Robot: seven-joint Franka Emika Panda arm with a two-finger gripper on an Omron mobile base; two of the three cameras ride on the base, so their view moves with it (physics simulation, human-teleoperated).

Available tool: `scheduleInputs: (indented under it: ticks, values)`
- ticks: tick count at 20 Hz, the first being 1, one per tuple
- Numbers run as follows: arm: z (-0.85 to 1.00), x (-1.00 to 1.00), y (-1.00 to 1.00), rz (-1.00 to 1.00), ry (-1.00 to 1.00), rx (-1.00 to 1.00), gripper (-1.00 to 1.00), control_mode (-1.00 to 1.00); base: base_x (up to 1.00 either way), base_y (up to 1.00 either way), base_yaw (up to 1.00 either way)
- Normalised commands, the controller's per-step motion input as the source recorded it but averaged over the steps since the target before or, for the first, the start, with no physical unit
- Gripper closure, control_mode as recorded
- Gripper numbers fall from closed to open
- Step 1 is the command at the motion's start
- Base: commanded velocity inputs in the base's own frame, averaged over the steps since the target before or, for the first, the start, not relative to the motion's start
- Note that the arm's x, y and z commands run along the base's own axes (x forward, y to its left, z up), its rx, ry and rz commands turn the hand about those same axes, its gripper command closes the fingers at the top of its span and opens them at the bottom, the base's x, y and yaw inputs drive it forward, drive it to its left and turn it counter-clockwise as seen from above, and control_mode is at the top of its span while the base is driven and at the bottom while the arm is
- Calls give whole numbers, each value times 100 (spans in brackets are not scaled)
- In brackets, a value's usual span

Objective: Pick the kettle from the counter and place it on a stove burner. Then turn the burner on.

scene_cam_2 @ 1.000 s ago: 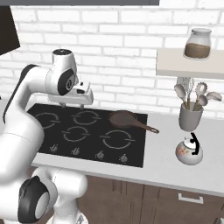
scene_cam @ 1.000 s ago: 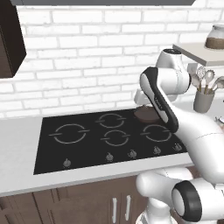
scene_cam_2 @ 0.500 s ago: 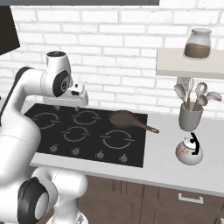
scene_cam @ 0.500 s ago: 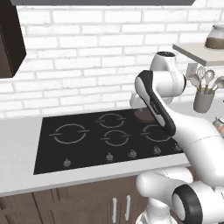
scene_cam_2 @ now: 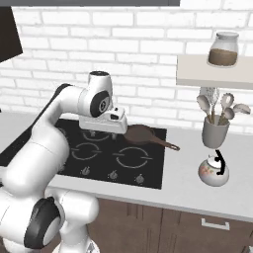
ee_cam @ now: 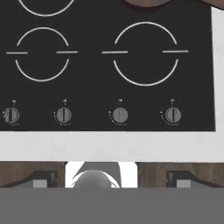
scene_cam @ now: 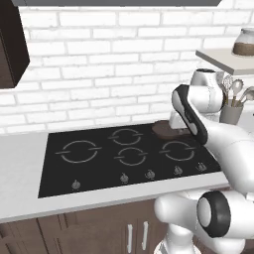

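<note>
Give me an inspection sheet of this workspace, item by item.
Surface: light grey counter with a black glass cooktop set into it.
Job's things: kettle upright on the counter, right of the cooktop, below the utensil holder; largest burner ring at the cooktop's left, bare.
Clutter: brown frying pan on the back right of the cooktop; grey utensil holder with spoons; jar on a wall shelf.
Grippers: gripper above the cooktop, looking down on the knob row; fingers not clear, state cannot be told.
Cables: nothing seen.
Surroundings: white brick wall, dark brown cabinet fronts.
</note>
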Motion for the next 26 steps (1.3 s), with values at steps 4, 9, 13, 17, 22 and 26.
scheduleInputs:
  ticks: [4, 9, 13, 17, 22, 26]
  values:
    - [-65, 33, -97, -8, 8, -3, -100, -100, 0, 0, 0]
    - [-14, 19, -83, -6, 3, -8, -100, -100, 0, 0, 0]
    - [0, 0, -92, -4, 0, -1, -100, -100, 0, 0, 0]
    - [0, -13, -100, -6, 0, 0, -100, -100, 0, 0, 0]
    - [3, -22, -100, -8, -4, 0, -100, -100, 0, 0, 0]
    - [10, -31, -100, -6, -9, 0, -100, -100, 0, 0, 0]
